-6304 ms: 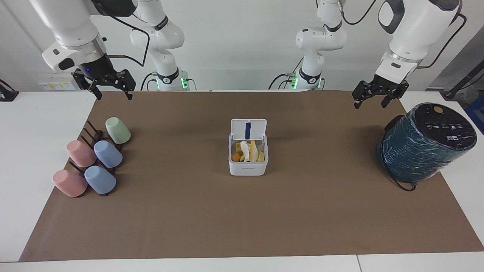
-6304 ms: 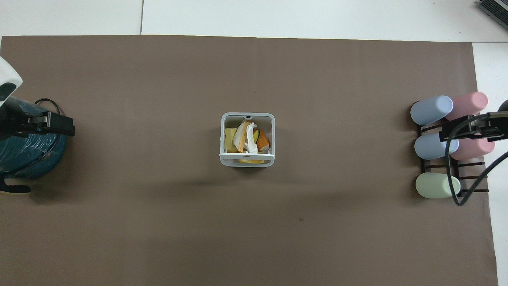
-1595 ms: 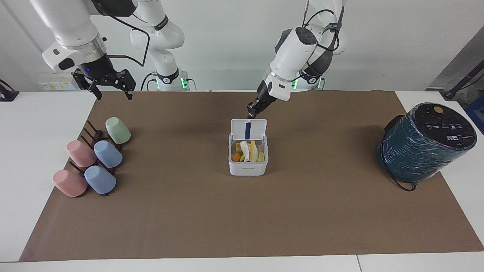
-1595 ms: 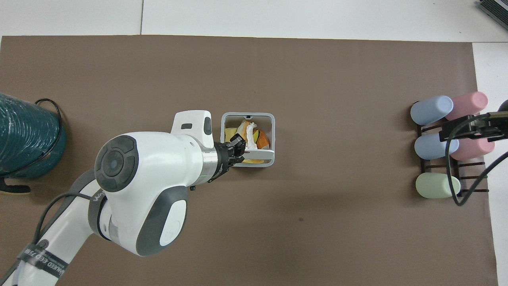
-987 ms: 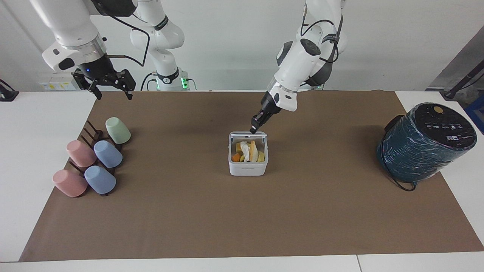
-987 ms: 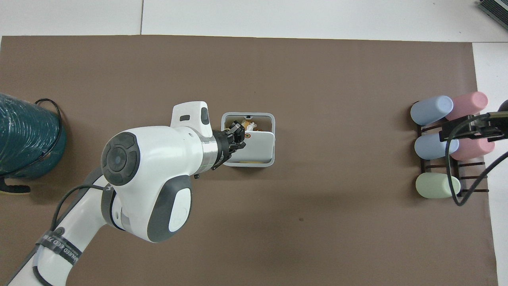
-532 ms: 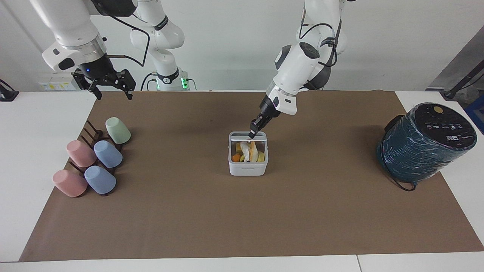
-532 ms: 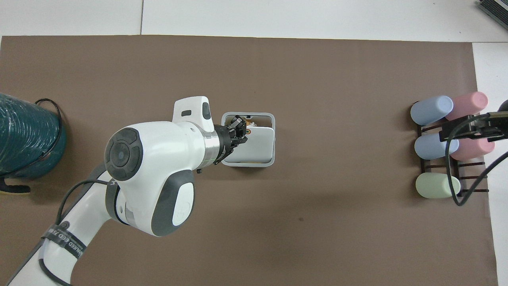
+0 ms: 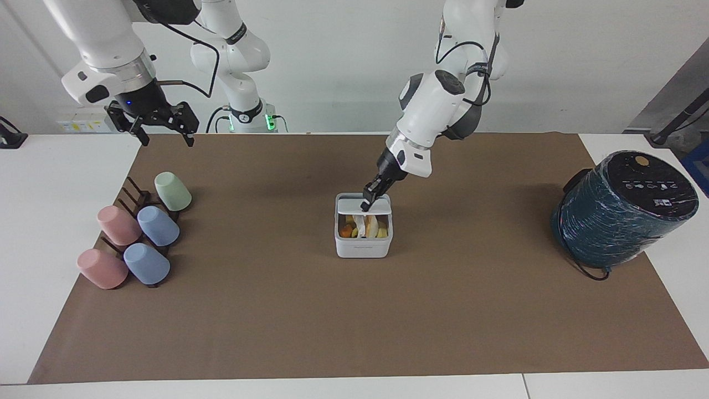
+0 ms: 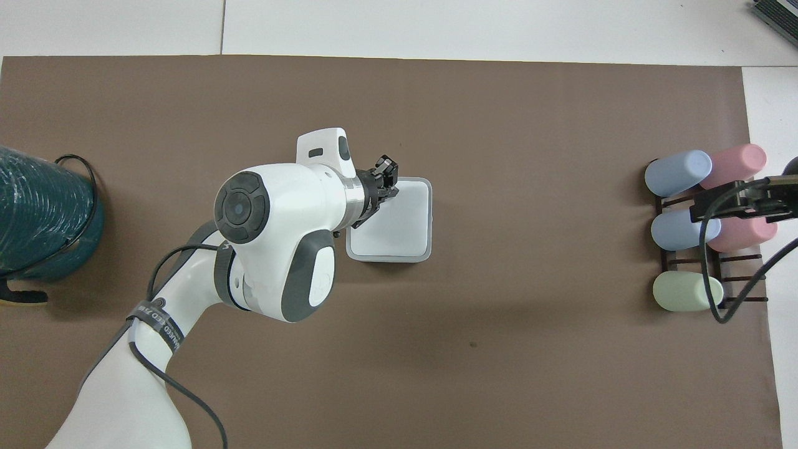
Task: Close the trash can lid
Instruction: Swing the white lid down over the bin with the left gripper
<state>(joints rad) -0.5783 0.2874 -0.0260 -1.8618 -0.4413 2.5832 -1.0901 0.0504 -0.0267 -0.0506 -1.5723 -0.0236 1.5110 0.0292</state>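
The small white trash can [image 9: 363, 244] stands mid-mat. Its lid [image 9: 352, 206] is tipped down over the opening, almost flat. A gap still shows at the edge farther from the robots, with food scraps and tissue [image 9: 363, 226] visible under it. From overhead the lid [image 10: 402, 221] covers the whole can. My left gripper [image 9: 365, 206], shut and empty, rests its tips on top of the lid; overhead it [image 10: 386, 173] is over the lid's free edge. My right gripper [image 9: 164, 136] waits open above the mat's corner near the cups, and shows overhead [image 10: 739, 201] too.
A dark rack with several pastel cups [image 9: 138, 233] lies at the right arm's end of the table and shows overhead [image 10: 692, 224]. A large dark teal cylinder [image 9: 620, 213] with a black top and cord stands at the left arm's end [image 10: 40, 218]. A brown mat [image 9: 354, 321] covers the table.
The left gripper came from the teal cylinder's end to the upright lid and pushed it down over the can. The lid went from upright to almost flat. The right arm has not moved.
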